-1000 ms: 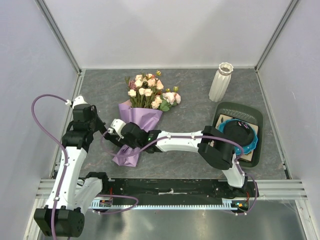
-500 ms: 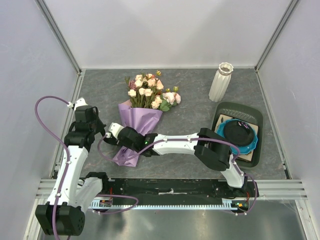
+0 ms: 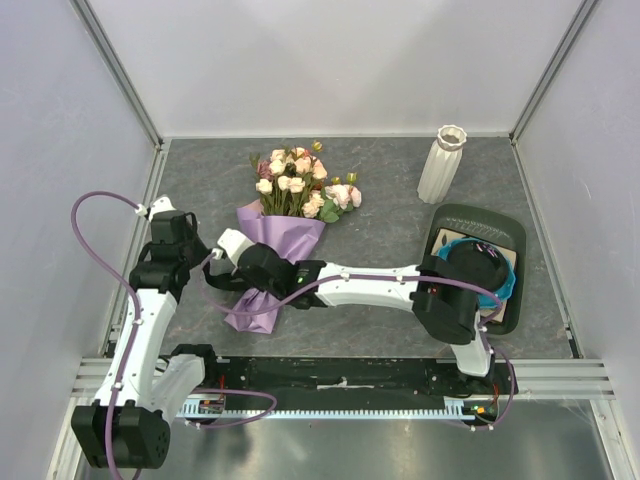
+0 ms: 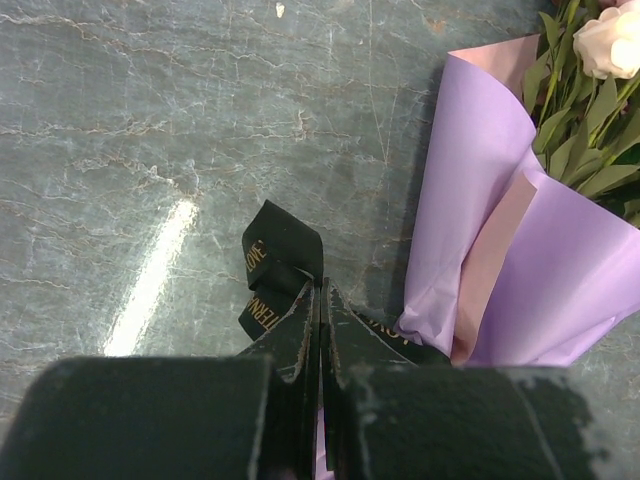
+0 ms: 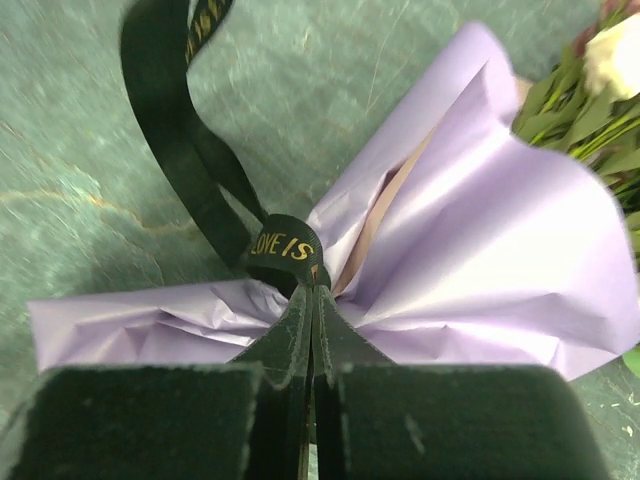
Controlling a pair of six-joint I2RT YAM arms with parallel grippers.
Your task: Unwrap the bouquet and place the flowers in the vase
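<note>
My left end effector (image 4: 320,292) and right end effector (image 5: 312,290) both pinch the black ribbon (image 5: 172,140) tied round the lilac-wrapped bouquet (image 3: 285,228), which lies on the bench (image 3: 400,200).

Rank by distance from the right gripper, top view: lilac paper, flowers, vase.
From the right gripper:
1. lilac paper, directly beneath it, at the tied waist.
2. flowers, just beyond the paper, centre back.
3. vase, far off at the back right.
</note>
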